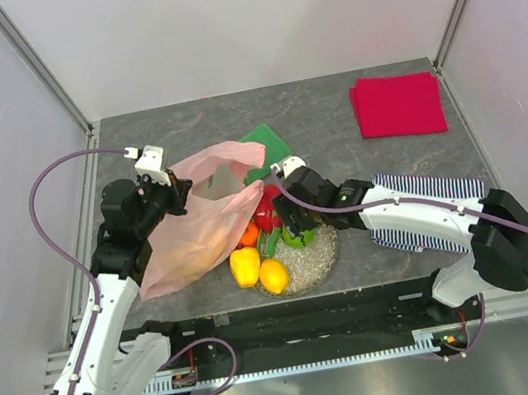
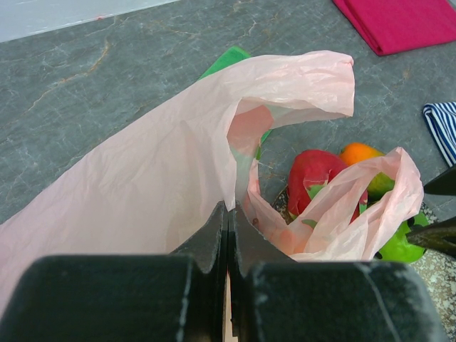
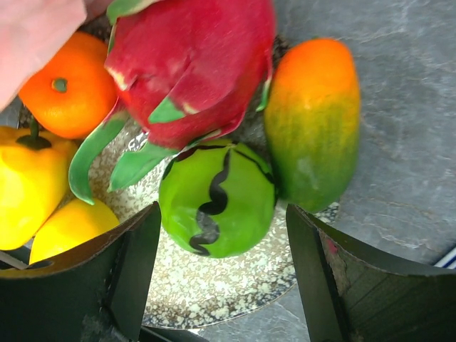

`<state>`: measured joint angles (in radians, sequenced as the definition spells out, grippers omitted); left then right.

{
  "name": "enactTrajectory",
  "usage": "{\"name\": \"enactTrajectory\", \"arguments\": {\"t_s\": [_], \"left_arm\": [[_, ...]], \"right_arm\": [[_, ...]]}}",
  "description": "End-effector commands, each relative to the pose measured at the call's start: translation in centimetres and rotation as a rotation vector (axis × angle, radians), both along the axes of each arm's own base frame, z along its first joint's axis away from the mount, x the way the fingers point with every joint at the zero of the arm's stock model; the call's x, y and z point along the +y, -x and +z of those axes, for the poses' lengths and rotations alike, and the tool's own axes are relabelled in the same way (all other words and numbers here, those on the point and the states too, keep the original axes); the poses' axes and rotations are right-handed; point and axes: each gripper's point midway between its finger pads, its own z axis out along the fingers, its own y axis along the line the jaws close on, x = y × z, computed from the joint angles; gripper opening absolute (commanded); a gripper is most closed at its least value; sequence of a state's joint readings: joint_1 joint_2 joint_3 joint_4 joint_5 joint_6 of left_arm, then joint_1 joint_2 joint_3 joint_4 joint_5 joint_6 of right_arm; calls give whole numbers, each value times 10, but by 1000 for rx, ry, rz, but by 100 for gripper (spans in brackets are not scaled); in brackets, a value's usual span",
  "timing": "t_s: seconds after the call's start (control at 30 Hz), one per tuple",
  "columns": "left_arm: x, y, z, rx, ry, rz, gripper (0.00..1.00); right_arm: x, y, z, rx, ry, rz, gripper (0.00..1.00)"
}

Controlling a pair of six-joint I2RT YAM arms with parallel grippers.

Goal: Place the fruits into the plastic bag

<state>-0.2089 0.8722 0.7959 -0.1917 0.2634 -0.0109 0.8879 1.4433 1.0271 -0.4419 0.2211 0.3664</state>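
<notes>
At the table's left side, the left gripper (image 2: 229, 214) is seen pressed shut on a fold at the mouth of the one thin, translucent pale pink plastic bag (image 2: 142, 185), which is held up just beside the single round speckled grey plate (image 3: 206, 292). Over that plate the right gripper (image 3: 222, 208) is spread wide, its fingers set either side of a green toy melon (image 3: 239, 221); nothing is gripped. Six fruits are counted on or against the plate: the melon, a red dragon fruit (image 3: 192, 64), an orange tangerine (image 3: 68, 89), an orange-green mango (image 3: 313, 121), a yellow pepper (image 3: 25, 185) and a yellow lemon (image 3: 68, 228). One flat green board (image 1: 265, 143) and one folded red cloth (image 1: 398, 105) are seen.
</notes>
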Motion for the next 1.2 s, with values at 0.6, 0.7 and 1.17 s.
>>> {"name": "enactTrajectory", "arguments": {"t_s": [0.6,0.7,1.17], "left_arm": [[1,-6,20,-57,-9,3,1],[1,-6,20,-58,-8,3,2],[1,-5,21,-61,-7,0,2]], "right_arm": [[15,10,-36,90,61,10,81],[14,11,-37,94,62,12,75],[5,14,44,-21,-25,56,40]]}}
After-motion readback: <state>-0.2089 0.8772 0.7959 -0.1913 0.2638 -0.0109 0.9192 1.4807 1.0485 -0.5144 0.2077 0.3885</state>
